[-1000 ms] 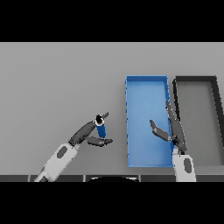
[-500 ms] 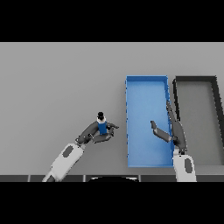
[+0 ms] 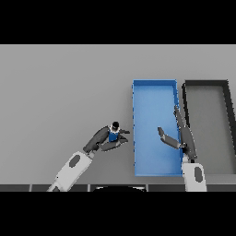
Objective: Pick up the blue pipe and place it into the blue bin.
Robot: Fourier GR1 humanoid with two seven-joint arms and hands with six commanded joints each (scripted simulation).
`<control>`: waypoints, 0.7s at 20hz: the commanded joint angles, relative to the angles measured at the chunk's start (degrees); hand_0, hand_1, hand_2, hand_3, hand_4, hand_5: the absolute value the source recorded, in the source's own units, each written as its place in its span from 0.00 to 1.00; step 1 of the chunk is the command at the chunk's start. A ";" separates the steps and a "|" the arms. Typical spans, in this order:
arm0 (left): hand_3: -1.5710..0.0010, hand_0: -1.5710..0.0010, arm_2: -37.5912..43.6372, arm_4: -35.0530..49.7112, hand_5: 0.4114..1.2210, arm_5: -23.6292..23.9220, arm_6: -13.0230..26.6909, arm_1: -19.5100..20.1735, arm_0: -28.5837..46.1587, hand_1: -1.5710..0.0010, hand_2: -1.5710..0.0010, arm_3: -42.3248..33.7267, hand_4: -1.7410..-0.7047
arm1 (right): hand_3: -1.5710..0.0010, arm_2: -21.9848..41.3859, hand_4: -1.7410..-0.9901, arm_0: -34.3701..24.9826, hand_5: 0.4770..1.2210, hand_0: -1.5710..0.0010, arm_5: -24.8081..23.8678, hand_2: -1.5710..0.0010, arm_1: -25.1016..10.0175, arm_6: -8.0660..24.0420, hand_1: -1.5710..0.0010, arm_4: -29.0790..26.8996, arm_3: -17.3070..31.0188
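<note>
The blue pipe [image 3: 113,135], short with a dark top end, is in my left hand [image 3: 105,139], whose fingers and thumb curl round it just left of the blue bin [image 3: 154,92]. The hand and pipe are near the bin's left wall, about halfway along its length. My right hand [image 3: 181,136] is open with straight fingers over the bin's right side, its thumb pointing left across the bin floor. The bin is a long blue rectangular tray with nothing visible inside it.
A dark grey bin [image 3: 206,85] of the same shape stands right beside the blue bin, on its right. The grey table [image 3: 60,92] stretches wide to the left and behind.
My left hand has carried the blue pipe to the right, closer to the blue bin's left wall. The right hand has stayed in place.
</note>
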 commanded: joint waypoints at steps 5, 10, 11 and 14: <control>0.01 0.02 1.09 1.62 0.99 -1.33 3.13 -0.44 -2.33 0.01 0.01 -5.60 0.27 | 1.00 -0.10 0.72 -0.04 0.22 1.00 -0.88 1.00 -0.57 0.53 1.00 1.30 -0.27; 0.00 0.01 0.90 1.54 1.00 -2.89 6.87 -1.30 -4.97 0.00 0.00 -9.66 0.26 | 1.00 0.06 0.77 -0.26 0.22 1.00 -1.34 1.00 -0.71 -0.20 1.00 2.41 0.41; 0.00 0.00 0.61 1.45 1.00 -3.31 7.64 -1.25 -4.53 0.00 0.00 -10.29 0.26 | 1.00 0.18 0.78 -0.08 0.22 1.00 -1.43 1.00 -0.39 -0.41 1.00 2.44 0.74; 0.00 0.00 0.88 0.64 1.00 -3.83 9.10 -1.93 -5.05 0.00 0.00 -9.89 0.26 | 1.00 -0.14 0.79 0.05 0.22 1.00 -1.59 1.00 -0.73 -0.55 1.00 2.28 -0.22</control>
